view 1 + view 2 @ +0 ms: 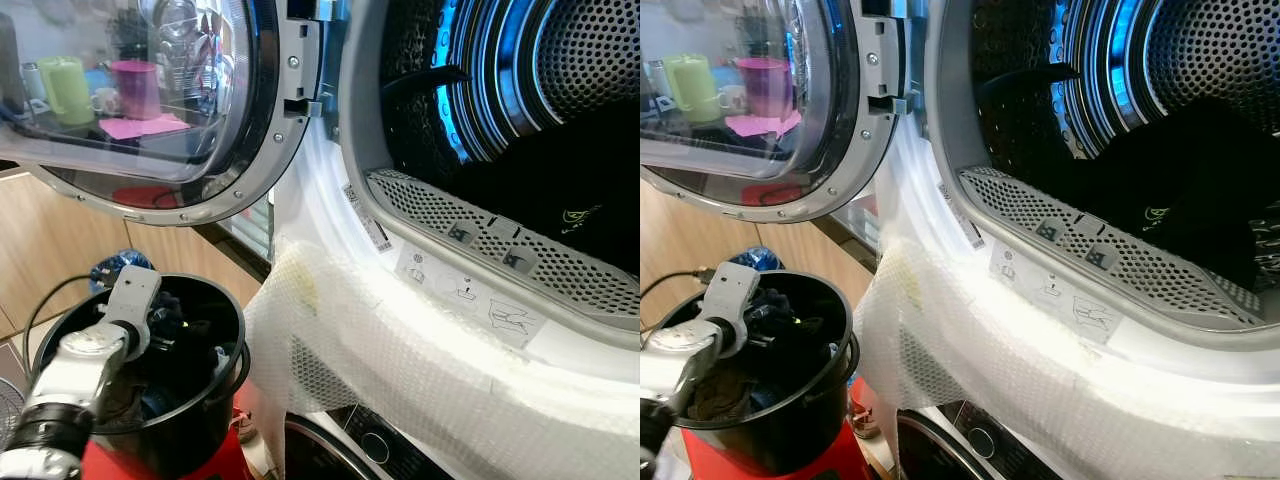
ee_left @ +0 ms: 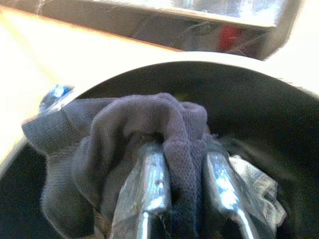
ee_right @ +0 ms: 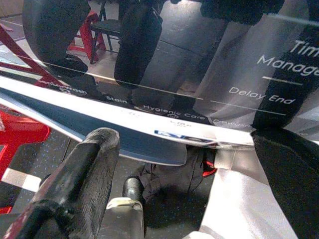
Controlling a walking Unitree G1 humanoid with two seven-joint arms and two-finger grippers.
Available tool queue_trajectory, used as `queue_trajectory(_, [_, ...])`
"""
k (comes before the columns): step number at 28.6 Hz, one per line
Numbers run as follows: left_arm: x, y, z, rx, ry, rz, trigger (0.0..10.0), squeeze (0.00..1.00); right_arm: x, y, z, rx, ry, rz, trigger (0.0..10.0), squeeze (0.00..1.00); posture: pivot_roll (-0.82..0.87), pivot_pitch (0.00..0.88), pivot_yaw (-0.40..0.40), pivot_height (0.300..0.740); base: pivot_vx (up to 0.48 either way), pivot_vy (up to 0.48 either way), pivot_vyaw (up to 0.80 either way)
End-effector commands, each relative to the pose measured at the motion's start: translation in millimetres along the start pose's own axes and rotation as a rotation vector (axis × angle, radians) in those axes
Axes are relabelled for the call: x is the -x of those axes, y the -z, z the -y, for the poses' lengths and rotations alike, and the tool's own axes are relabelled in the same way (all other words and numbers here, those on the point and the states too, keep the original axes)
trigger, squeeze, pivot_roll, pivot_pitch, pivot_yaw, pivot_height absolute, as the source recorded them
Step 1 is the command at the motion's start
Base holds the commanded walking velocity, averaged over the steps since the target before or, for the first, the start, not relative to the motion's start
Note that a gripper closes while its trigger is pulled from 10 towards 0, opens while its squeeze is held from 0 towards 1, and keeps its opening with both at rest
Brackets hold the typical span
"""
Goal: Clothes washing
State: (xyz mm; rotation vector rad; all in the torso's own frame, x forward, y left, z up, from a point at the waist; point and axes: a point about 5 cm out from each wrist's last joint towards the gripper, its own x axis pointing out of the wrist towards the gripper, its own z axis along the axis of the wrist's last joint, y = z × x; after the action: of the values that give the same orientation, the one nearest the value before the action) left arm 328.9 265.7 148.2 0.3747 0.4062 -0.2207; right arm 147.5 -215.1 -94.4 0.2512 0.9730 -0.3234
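Down inside the black bucket, my left pincer pinches a grey sock (dark clothes beneath); right pincer spread beside the washer panel.

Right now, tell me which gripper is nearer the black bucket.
Left. The left gripper is inside the black bucket, closed on a grey garment. The right gripper hangs by the washer's control panel.

The round washer door is glossy clear glass in a shiny grey plastic ring. The perforated steel drum gleams blue. White bubble wrap looks crinkled and translucent. The black plastic bucket is smooth, semi-gloss. The grey knitted cloth looks soft and matt.
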Motion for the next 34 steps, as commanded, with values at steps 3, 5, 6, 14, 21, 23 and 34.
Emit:
queue_trajectory(3, [28.1, -25, 24.2, -0.126, 0.369, 0.043, 0.0, 0.00, -1.6, -8, -6.1, 0.003, -0.024, 0.029, 10.0, 0.00, 0.27, 0.000, -0.117, 0.740, 0.000, 0.000, 0.00])
queue_trajectory(5, [37.1, -29, 32.9, -0.147, 0.471, 0.056, 0.0, 0.00, -1.7, -8, -7.8, 0.001, -0.029, 0.028, 10.0, 0.00, 0.28, 0.000, -0.111, 0.740, 0.000, 0.000, 0.00])
queue_trajectory(6, [41.8, -31, 37.8, -0.163, 0.522, 0.060, 0.0, 0.00, -1.7, -8, -8.7, -0.001, -0.033, 0.028, 10.0, 0.00, 0.28, 0.000, -0.111, 0.740, 0.000, 0.000, 0.00])
queue_trajectory(14, [69.9, -61, 43.6, -0.347, 0.718, 0.148, 0.0, 0.00, -1.9, -5, -17.0, -0.015, -0.052, 0.020, 10.0, 0.00, 0.31, 0.000, -0.096, 0.740, 0.000, 0.000, 0.00])
queue_trajectory(21, [82.4, -107, 72.6, -0.419, 1.019, 0.354, 0.0, 0.00, -2.6, -7, -23.2, -0.045, -0.051, 0.027, 10.0, 0.00, 0.30, 0.000, -0.057, 0.740, 0.000, 0.000, 0.00])
queue_trajectory(23, [72.5, -115, 76.0, -0.447, 1.007, 0.370, 0.0, 0.00, -2.7, -8, -24.6, -0.041, -0.053, 0.030, 10.0, 0.00, 0.29, 0.000, -0.048, 0.740, 0.000, 0.000, 0.00])
queue_trajectory(34, [55.9, -134, 165.9, -0.339, 1.394, 0.526, 0.0, 0.00, -1.9, -4, -24.4, -0.065, -0.046, 0.030, 10.0, 0.00, 0.25, 0.000, -0.028, 0.740, 0.000, 0.000, 0.00])
